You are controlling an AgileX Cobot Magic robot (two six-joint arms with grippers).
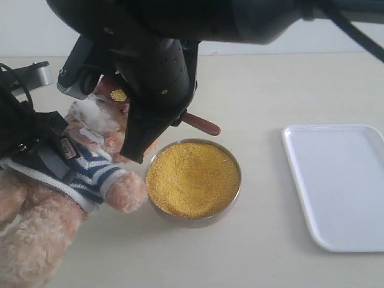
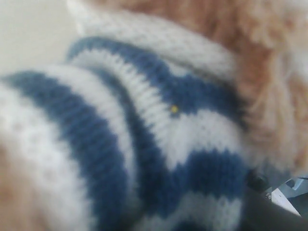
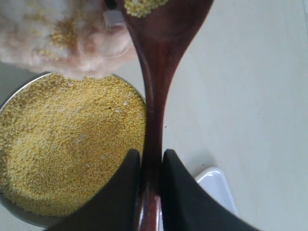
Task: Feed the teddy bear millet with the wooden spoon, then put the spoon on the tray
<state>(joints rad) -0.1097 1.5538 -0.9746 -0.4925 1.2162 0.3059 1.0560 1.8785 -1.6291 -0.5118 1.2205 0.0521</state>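
Millet [image 3: 142,6] sits loose in the wooden spoon [image 3: 153,86] at the muzzle of the teddy bear [image 3: 62,38] — stiff, light, right fingers [image 3: 120,202] clamped on its handle; keep it level. Left fingers hidden against the shirt — cannot tell.

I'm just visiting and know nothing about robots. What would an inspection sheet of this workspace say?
Surface: pale beige table.
Job's things: teddy bear at left; wooden spoon holding millet at its muzzle; metal bowl of millet beside its paw; white tray bare, at right.
Clutter: stray grains on the bear's fur.
End effectors: right end effector shut on the spoon handle; left end effector against the bear's shirt, grip unclear.
Cables: black cables at far left.
Surroundings: pale wall behind.
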